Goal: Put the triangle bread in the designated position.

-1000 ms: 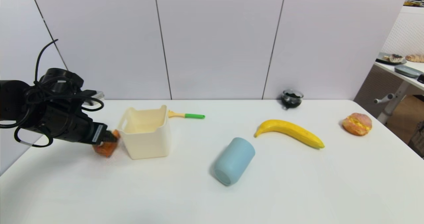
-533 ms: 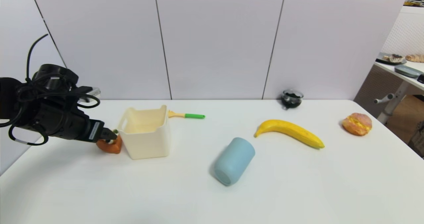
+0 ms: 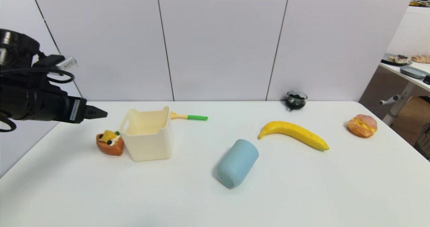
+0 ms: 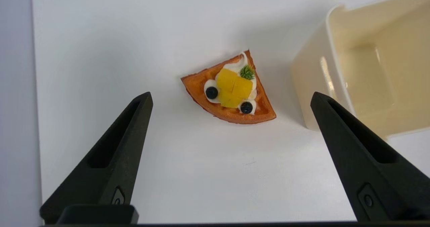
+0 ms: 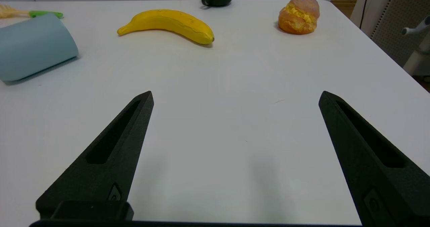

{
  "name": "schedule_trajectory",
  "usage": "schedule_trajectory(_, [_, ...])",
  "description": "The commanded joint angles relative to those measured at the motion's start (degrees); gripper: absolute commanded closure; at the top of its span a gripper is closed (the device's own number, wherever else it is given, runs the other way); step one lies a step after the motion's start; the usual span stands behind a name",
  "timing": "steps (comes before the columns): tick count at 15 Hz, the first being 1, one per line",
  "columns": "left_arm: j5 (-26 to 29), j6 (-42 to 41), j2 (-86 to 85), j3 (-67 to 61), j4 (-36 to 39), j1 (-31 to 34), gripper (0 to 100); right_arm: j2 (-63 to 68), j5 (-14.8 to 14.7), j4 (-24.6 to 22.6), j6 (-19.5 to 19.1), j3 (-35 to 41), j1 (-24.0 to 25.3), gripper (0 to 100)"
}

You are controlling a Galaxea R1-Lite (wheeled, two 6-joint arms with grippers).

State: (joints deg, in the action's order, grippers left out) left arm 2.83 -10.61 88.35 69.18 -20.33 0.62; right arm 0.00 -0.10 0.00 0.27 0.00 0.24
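- Surface (image 3: pixel 302 193): white, smooth, matt.
- Cream bin (image 3: pixel 147 134): smooth plastic, glossy inside.
- Triangle bread (image 4: pixel 231 91): rough waffle-grid crust, glossy dark berries.
- Blue cup (image 3: pixel 237 163): matt, smooth.
- Banana (image 3: pixel 294 133): smooth, slight sheen.
- Left hand (image 4: pixel 231 97) fingers (image 4: pixel 111 156): matt black plastic.

The wedge pastry (image 3: pixel 109 143) lies on the table (image 3: pixel 302 186) just left of the tub (image 3: pixel 147 134), and a brush (image 3: pixel 188 117) lies behind the tub. Right of them come a tipped cup (image 3: pixel 237 163), a banana (image 3: pixel 293 134) and a bun (image 3: pixel 362 126), with a jar (image 3: pixel 296 99) at the far edge
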Motion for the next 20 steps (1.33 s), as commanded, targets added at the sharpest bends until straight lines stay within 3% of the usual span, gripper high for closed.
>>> schedule_trajectory(1, [0.16, -0.12, -9.24, 3.42, -0.06, -0.01, 0, 0.09, 0.01, 0.00, -0.09, 0.09, 0.02, 0])
schedule_trajectory(8, [0.60, -0.56, -27.17, 0.43, -0.50, -0.27, 0, 0.00, 0.01, 0.00, 0.08, 0.09, 0.02, 0])
schedule_trajectory(20, [0.16, -0.20, -69.19, -42.46, 0.82, -0.27, 0, 0.09, 0.01, 0.00, -0.09, 0.09, 0.02, 0])
